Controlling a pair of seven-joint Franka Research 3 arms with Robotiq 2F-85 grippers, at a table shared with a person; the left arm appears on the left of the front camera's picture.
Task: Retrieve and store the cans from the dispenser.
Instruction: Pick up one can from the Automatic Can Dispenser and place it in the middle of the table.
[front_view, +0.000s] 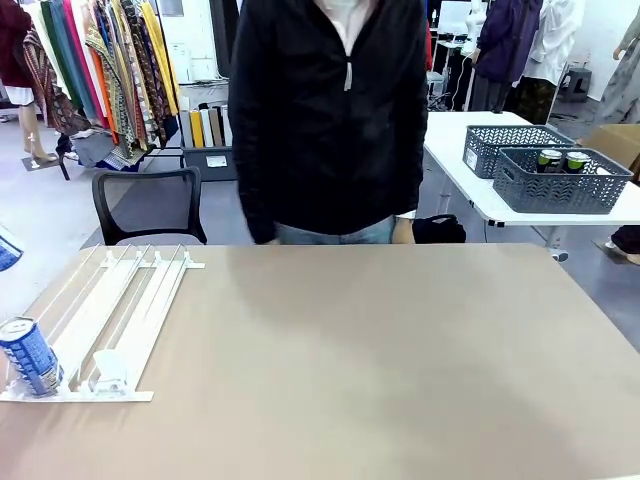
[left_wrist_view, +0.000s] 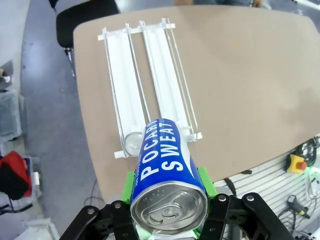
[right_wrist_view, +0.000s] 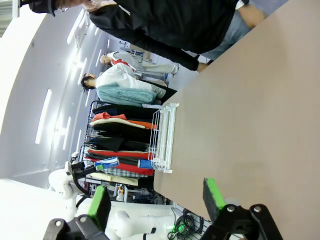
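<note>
My left gripper (left_wrist_view: 167, 184) is shut on a blue can (left_wrist_view: 167, 167) with white print, its silver top facing the camera and green pads pressed to both sides. It hangs off the table's edge, beyond the near end of the white dispenser (left_wrist_view: 160, 75). A second blue can (front_view: 28, 356) stands in the leftmost lane at the dispenser's (front_view: 120, 310) near end; only its silver top (left_wrist_view: 134, 143) peeks out behind the held can. My right gripper (right_wrist_view: 157, 200) is open above the brown table with nothing between its fingers. From there the dispenser (right_wrist_view: 164, 137) appears far off, and beyond it the held can (right_wrist_view: 107, 163).
A person in a black jacket (front_view: 330, 110) stands at the table's far side. Two grey lattice baskets (front_view: 560, 185) sit on a white table at the back right, with dark cans (front_view: 560, 160) in the nearer one. An office chair (front_view: 148, 205) stands behind the dispenser.
</note>
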